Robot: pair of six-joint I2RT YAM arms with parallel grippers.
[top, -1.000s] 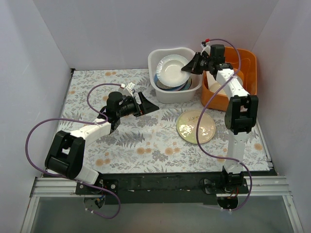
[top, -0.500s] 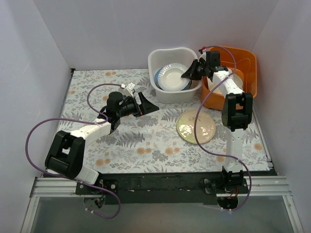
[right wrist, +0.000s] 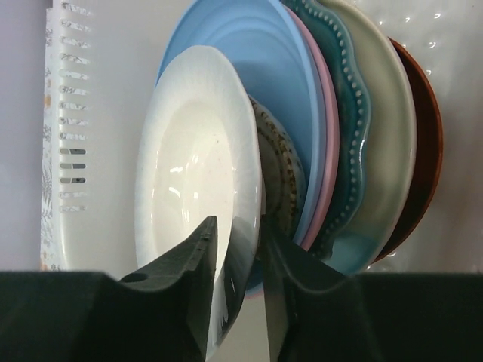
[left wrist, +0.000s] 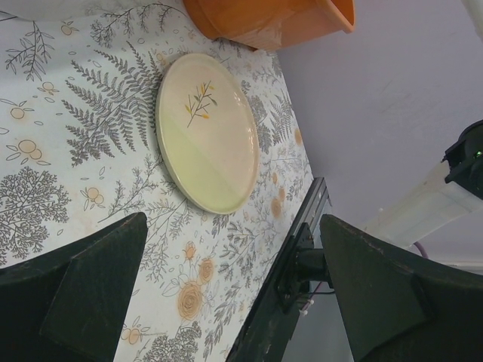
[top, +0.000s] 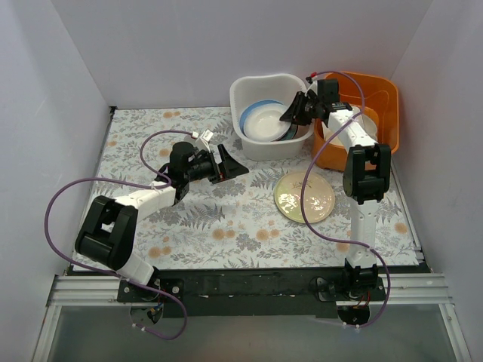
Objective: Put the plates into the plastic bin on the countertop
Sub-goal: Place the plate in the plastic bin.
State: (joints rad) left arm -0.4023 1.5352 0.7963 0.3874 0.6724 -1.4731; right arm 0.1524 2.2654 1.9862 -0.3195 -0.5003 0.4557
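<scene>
The white plastic bin (top: 263, 148) stands at the back of the countertop (top: 226, 219). A white plate (top: 264, 123) (right wrist: 196, 166) lies on top of a stack in it: speckled beige (right wrist: 275, 173), blue (right wrist: 256, 68), pink (right wrist: 324, 113), teal (right wrist: 347, 113), pearly white (right wrist: 389, 128) and red (right wrist: 423, 151) plates. My right gripper (top: 290, 113) (right wrist: 240, 226) straddles the white plate's rim with its jaws slightly parted, open. A cream-green plate (top: 303, 197) (left wrist: 207, 128) lies flat on the countertop. My left gripper (top: 230, 162) (left wrist: 232, 222) hovers wide open and empty, left of that plate.
An orange tub (top: 377, 98) (left wrist: 264, 19) stands right of the bin, against the right wall. White walls close in the back and both sides. A black rail (top: 249, 283) runs along the near edge.
My right gripper carried the white plate down onto the stack in the bin, and its jaws have parted from the rim. The left arm shifted only slightly.
</scene>
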